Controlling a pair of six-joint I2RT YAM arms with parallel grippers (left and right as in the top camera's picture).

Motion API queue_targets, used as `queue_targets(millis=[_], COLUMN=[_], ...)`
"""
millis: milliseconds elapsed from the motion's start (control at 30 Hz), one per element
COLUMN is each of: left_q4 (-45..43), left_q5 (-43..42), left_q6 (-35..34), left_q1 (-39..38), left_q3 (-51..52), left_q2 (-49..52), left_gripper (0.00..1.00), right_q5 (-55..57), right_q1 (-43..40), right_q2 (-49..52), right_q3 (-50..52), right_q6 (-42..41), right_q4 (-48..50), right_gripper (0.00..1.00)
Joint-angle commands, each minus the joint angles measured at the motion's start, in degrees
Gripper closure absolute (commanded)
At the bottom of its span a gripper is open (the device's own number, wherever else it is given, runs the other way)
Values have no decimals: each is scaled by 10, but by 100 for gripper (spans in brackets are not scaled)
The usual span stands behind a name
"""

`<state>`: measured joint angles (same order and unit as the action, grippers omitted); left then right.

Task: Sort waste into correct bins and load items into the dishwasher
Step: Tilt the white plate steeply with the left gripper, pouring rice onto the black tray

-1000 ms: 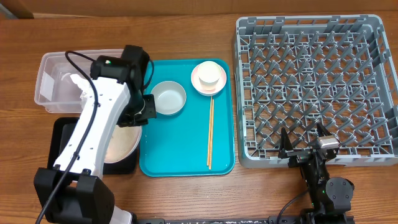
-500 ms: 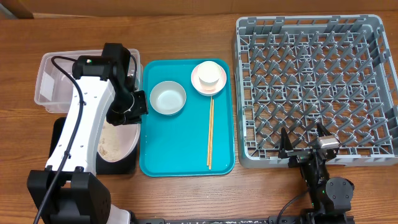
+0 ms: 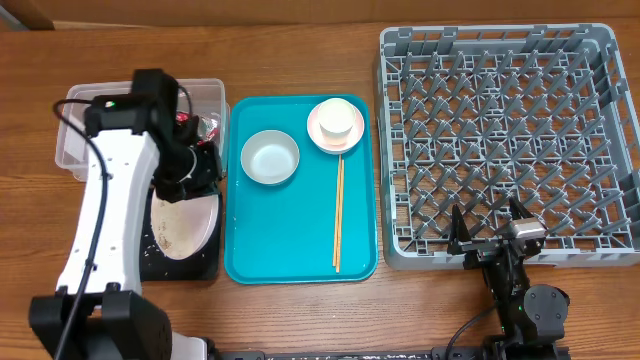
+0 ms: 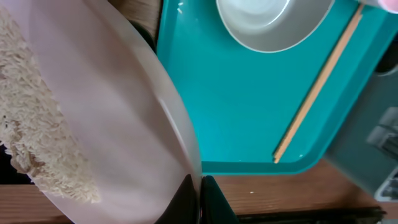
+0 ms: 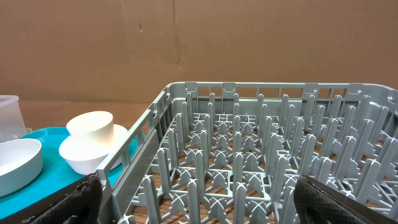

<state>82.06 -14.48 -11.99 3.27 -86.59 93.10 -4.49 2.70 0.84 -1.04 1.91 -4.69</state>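
Left gripper (image 4: 200, 199) is pinching the plate (image 4: 118, 106) by its rim, jaws pressed tight on the edge at the bottom of the wrist view. We are seeing the plate tilting, with rice (image 4: 37, 137) clinging in a thick patch at the left of that view.

From overhead, the plate is hanging over the black tray (image 3: 190, 266) in the lower left of the frame. A few white grains are lying on the tray's bare floor beside it. Just above, in the upper left, the tub (image 3: 75, 140) is sitting with a red wrapper (image 3: 206, 127) showing at its right end.

Moving to the centre, we are looking at the teal tray (image 3: 290, 235). The bowl (image 3: 270, 158) is sitting in its upper left part. The cup (image 3: 337, 118) is standing on the saucer (image 3: 335, 140) in its upper right corner. The chopsticks (image 3: 339, 215) are lying straight down below the saucer.

On the right, the rack (image 3: 500, 33) is filling the upper right of the frame.

Right gripper (image 3: 487, 232) is resting at the lower right, just by the rack's near wall. Its fingers are spreading wide and gripping nothing.
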Motion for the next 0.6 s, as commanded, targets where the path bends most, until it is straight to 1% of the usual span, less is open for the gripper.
queue_targets(millis=[0, 367, 567], left_q4=[0, -1, -29], left_q5=[-44, -97, -126], left_q6=[31, 59, 69], left_q1=[20, 76, 107], left_q3=[3, 9, 50], left_q2=[-28, -35, -35], left_gripper=[96, 96, 96], right_q5=[-1, -1, -1], right_q1=[-2, -2, -2], right_q2=[-6, -6, -6], right_q3=[6, 6, 6], right_q6=[-2, -2, -2], right_q4=[3, 3, 3], right_gripper=[0, 0, 0])
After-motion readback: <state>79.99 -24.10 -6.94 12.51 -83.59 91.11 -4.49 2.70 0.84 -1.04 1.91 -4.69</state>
